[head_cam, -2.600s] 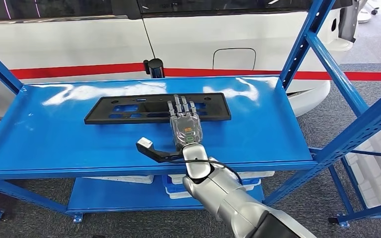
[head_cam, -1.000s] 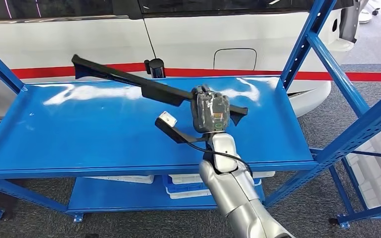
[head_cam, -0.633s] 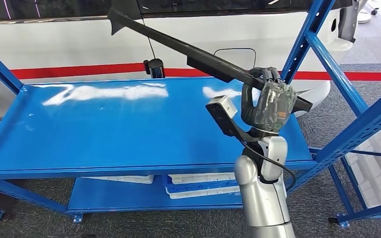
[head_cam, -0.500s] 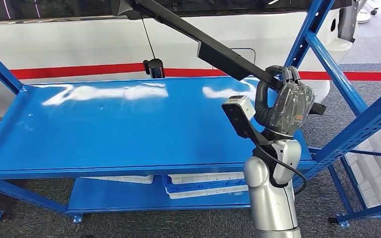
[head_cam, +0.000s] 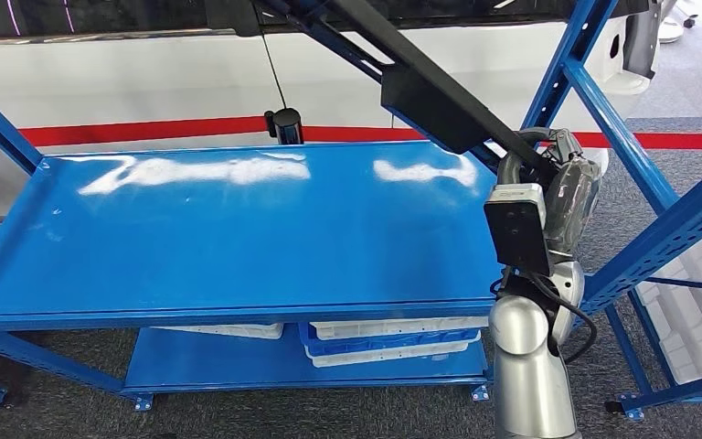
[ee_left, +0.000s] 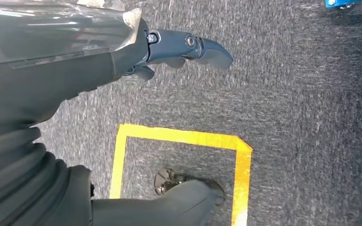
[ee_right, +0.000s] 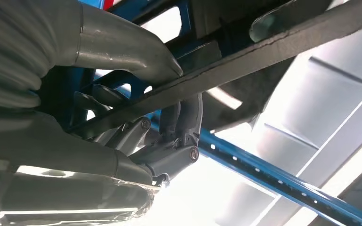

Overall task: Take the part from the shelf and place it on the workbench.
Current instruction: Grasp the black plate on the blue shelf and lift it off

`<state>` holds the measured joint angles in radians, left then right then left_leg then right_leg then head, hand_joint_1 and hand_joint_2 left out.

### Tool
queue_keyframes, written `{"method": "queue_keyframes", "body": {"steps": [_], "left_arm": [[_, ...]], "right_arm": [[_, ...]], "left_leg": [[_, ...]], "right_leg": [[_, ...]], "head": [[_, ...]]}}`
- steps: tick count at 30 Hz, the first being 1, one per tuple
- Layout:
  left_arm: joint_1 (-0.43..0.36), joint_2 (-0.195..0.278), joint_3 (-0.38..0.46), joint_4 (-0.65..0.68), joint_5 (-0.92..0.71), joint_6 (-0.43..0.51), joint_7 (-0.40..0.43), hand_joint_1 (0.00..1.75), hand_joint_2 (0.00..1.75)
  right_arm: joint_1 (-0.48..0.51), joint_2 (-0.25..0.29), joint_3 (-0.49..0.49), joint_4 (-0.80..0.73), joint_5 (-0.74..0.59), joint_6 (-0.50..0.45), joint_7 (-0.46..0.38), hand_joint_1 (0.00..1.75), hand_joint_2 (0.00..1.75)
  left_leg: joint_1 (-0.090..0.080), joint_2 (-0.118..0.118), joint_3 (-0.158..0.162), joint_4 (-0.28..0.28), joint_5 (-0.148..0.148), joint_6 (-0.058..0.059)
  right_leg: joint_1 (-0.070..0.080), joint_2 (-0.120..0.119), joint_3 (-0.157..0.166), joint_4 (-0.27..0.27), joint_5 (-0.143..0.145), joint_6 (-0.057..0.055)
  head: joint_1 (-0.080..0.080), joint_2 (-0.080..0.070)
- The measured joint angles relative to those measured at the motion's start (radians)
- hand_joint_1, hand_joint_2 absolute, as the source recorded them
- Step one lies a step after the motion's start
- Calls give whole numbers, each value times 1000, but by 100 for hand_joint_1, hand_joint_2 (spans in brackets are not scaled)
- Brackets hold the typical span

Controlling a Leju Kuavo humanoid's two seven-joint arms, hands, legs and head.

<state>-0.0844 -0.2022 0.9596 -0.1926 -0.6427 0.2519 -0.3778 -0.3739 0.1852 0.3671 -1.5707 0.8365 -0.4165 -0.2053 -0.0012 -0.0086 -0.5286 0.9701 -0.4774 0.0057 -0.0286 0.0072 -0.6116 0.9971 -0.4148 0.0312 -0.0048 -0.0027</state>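
My right hand (head_cam: 562, 187) grips a long flat black plastic part (head_cam: 425, 87) by one end, at the right end of the blue shelf (head_cam: 238, 238). The part slants up and to the left, past the top of the head view, well above the shelf top. In the right wrist view the thumb (ee_right: 122, 47) presses on the part's edge (ee_right: 245, 56) and the dark fingers (ee_right: 179, 122) curl under it. My left hand (ee_left: 179, 47) hangs over grey carpet with its fingers apart, holding nothing.
Blue uprights (head_cam: 558, 73) and a slanted brace (head_cam: 667, 238) of the rack stand close to the right hand. A white vehicle with a red stripe (head_cam: 146, 128) is behind the shelf. White trays (head_cam: 393, 343) lie on the lower shelf. Yellow floor tape (ee_left: 179, 136) marks the carpet.
My right hand has lifted the black part off the shelf top, swung right to the shelf's end and tilted the part steeply upward.
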Motion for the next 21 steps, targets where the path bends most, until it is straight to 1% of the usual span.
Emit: {"method": "queue_keyframes", "body": {"steps": [13,14,16,17,18,19,20,21], "left_arm": [[0,0,3,0,5,-1,0,0,175],[0,0,5,0,6,-1,3,0,175],[-1,1,12,0,6,5,17,0,175],[-1,2,15,0,6,8,25,0,175],[-2,1,18,0,5,11,31,0,175],[-3,1,18,0,2,11,32,0,175],[-4,0,19,0,-1,11,33,0,175],[-5,-1,19,0,-3,11,33,0,175]], "right_arm": [[0,-4,-2,-3,-29,14,-9,175,175],[0,-6,-3,-5,-45,22,-14,175,175],[0,-16,-9,-14,-131,60,-39,175,175],[1,-25,-15,-24,-194,81,-59,175,175],[3,-38,-24,-39,-263,100,-82,175,175],[12,-55,-34,-54,-315,109,-100,175,175],[25,-76,-43,-76,-365,117,-121,175,175],[37,-93,-48,-94,-394,123,-136,175,175]], "left_leg": [[0,0,0,0,0,0],[0,0,0,1,-1,1],[-1,0,-2,6,-4,6],[-2,0,-5,11,-5,12],[0,2,-4,8,1,23],[1,4,-5,3,8,32],[2,5,-9,4,13,36],[3,6,-11,4,18,36]], "right_leg": [[0,0,0,0,0,0],[-1,0,0,0,0,0],[-3,0,0,-1,0,1],[-4,0,1,-2,3,4],[-2,-1,-8,16,-9,5],[0,-1,-39,95,-44,6],[1,-2,-24,100,-57,13],[4,-2,-11,106,-70,16]], "head": [[0,0],[0,0],[0,0],[0,0],[0,0],[2,0],[3,0],[4,0]]}}
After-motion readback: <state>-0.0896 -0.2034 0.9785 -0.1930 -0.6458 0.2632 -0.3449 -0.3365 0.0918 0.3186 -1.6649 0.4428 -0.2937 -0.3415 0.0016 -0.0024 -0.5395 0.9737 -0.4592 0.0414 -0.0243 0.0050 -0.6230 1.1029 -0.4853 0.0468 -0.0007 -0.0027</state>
